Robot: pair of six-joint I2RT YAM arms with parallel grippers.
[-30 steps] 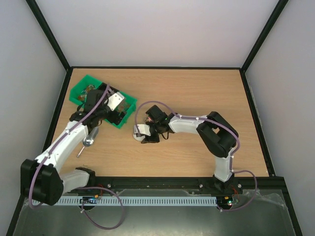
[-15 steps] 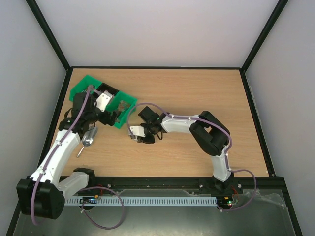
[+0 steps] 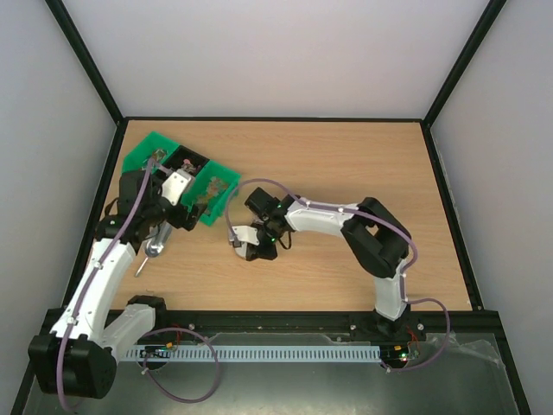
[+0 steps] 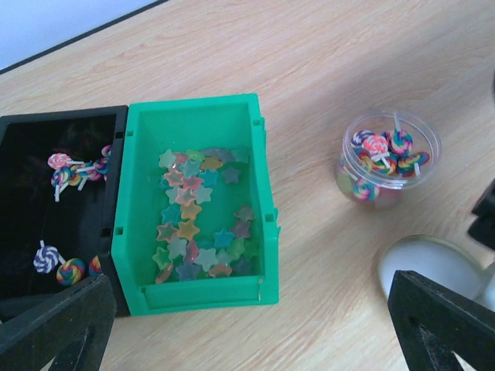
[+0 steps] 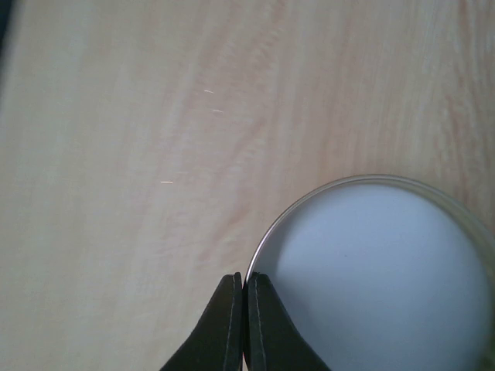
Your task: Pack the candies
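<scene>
At the edge of the round whitish lid (image 5: 379, 286), the right claw (image 5: 244, 282) was pinched fully together, its dark tips meeting just where the thin rim curved past them. Whether any of that rim sat between the tips could not be told from the wrist view. The lid lay flat on the wooden table (image 5: 116, 154).

Near the lid stood the clear jar (image 4: 389, 166), uncovered, with swirl-lollipop candies (image 4: 383, 154) inside. Farther out, the left claw (image 4: 249, 282) hung wide and empty above the green bin (image 4: 261, 147), which held star-shaped candies (image 4: 193, 220). A few more lollipops lay in the black bin (image 4: 46, 127) touching its side. The metal scoop (image 3: 154, 249) lay on the table by the left arm.

The likely trouble was the hold. So slight a bite on a thin, smooth edge could slip, and the lid might skid along the wood or tip and drop when lifted. Carried by one edge, it would hang tilted and could strike the jar's mouth, knocking the jar over and spilling what was packed.
</scene>
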